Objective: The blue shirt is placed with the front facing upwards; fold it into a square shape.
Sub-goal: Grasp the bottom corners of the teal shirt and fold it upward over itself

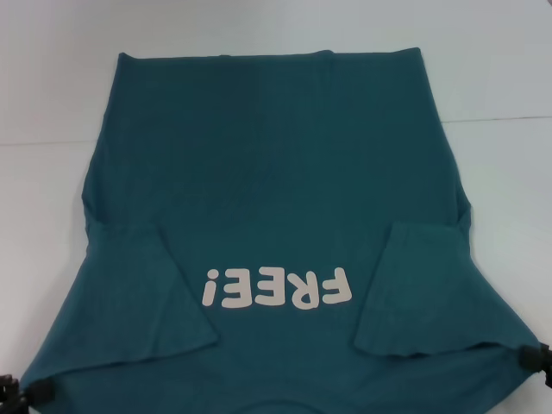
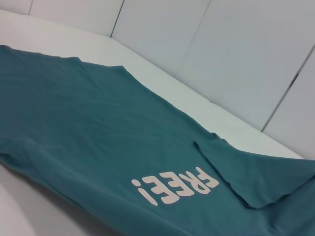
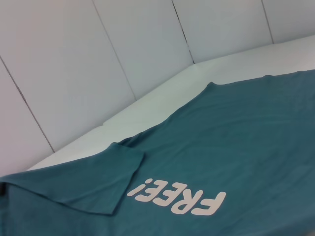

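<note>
Left tool (image 1: 34,392) and right tool (image 1: 533,358) each pinch a near shoulder corner of the blue shirt (image 1: 276,172) | shirt spread on white bench (image 1: 52,86), sleeves folded in | step: lengthwise fold | next: likely carry shoulders evenly toward far hem

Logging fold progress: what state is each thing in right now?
blue shirt: front up, both sleeves folded inward, not yet square.
left tool: at the shirt's near left corner.
right tool: at the shirt's near right corner.

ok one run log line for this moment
blue shirt front up, sleeves folded in | left gripper, right gripper at near corners
</note>
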Motion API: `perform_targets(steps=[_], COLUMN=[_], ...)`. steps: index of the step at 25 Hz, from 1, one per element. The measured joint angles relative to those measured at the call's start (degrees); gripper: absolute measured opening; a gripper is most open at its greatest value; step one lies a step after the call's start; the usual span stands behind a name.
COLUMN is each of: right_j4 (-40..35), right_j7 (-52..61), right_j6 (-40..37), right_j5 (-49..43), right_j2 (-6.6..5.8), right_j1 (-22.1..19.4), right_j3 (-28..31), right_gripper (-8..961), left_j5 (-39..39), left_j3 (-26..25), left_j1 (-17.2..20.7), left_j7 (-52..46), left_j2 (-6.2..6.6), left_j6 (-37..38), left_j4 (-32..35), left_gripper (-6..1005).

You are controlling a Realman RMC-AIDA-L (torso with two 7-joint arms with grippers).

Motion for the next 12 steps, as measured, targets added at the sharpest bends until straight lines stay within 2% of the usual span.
perform_targets(steps=[12], right_j4=[0.3], right_j7=[-3.6], right_j6=[-3.6], right_j5=[-0.1], right_j2=[-0.03], right_j1=[-4.4], right_j3=[1.8], right_gripper=[43], left_j5=[0.0], left_j3=[-0.2], left_j1=[1.4], left_j7=[1.3], left_j2=[0.14], left_j6=[3.5], left_j4=[0.4], left_gripper=[42])
